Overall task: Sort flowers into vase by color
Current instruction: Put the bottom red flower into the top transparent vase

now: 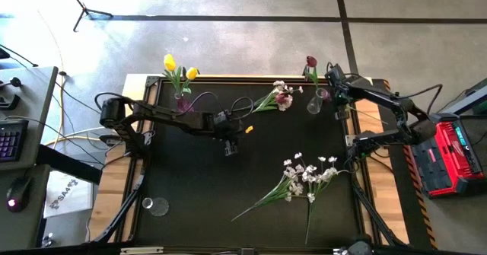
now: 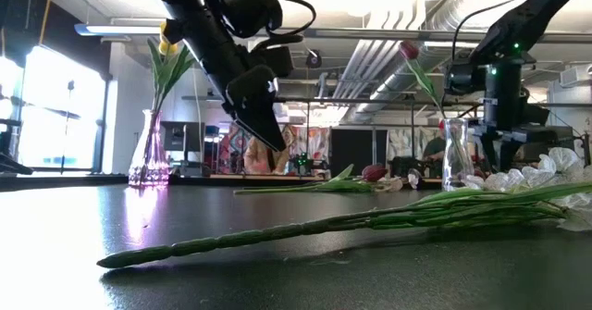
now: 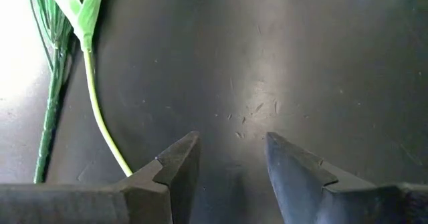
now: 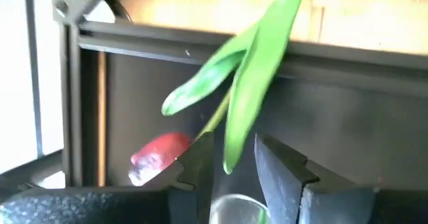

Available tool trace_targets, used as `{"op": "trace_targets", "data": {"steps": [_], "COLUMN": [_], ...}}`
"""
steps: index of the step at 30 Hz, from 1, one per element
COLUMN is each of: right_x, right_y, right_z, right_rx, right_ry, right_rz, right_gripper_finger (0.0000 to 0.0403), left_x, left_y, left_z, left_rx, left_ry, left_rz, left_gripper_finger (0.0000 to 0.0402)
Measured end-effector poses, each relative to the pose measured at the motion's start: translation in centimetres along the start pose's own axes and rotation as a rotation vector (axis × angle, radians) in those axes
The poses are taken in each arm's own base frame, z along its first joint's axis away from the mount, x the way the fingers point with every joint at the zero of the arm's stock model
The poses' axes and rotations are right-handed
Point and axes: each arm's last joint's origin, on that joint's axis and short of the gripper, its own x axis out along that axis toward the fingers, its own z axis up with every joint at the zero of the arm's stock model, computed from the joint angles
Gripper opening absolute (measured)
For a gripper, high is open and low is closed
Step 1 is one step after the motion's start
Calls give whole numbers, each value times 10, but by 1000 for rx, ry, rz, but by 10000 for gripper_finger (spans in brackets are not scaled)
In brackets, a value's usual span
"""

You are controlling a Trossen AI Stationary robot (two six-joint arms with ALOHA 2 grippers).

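On the far left of the black table [image 1: 190,194] we see a pink-tinted vase [image 1: 183,103] holding two yellow tulips [image 1: 170,62]. Near left corner: an empty clear glass [image 1: 154,206] on the mat.

Left gripper [image 1: 230,148] hangs over mid-table, just right of that vase. Fingers [image 3: 179,164] stand apart with nothing between them, bare mat below. A small yellow thing [image 1: 248,129] lies just beside it; we cannot tell what it is. A thin green stem [image 3: 100,114] and a leaf run past the left finger in the wrist view.

Centre-far: a dark red tulip [image 1: 283,99] with some small white blossoms lies flat on the mat, stem pointing left. Centre-near to right: sprays of white blossoms [image 1: 308,173] lie on the table, long green stems [image 2: 305,229] trailing toward the near left.

Far right: a clear vase [image 1: 315,103] with one dark red tulip [image 1: 310,62] standing in it. Right gripper [image 1: 339,110] sits just right of this vase. Its jaws are partly apart around a green leaf [image 4: 257,77] over the vase mouth; we cannot tell whether they pinch it.
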Motion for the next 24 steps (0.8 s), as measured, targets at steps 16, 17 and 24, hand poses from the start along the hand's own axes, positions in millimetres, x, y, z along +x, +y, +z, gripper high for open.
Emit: {"op": "trace_targets", "data": {"steps": [16,17,24], "right_x": [36,38,44], "right_y": [15,15,16], "right_z": [-6,-7,-7], "right_rx": [89,88,84], "right_ry": [-4,-6,-67], "right_rz": [-18,-19,-17], "right_gripper_finger": [99,99,91], "left_x": [0,0,0], "left_y": [2,2,3], "left_z": [7,6,5], "left_rx": [-33,-33,-31], "left_ry": [-71,-65,-50], "left_rz": [33,33,54], "left_gripper_finger": [158,158,158]}}
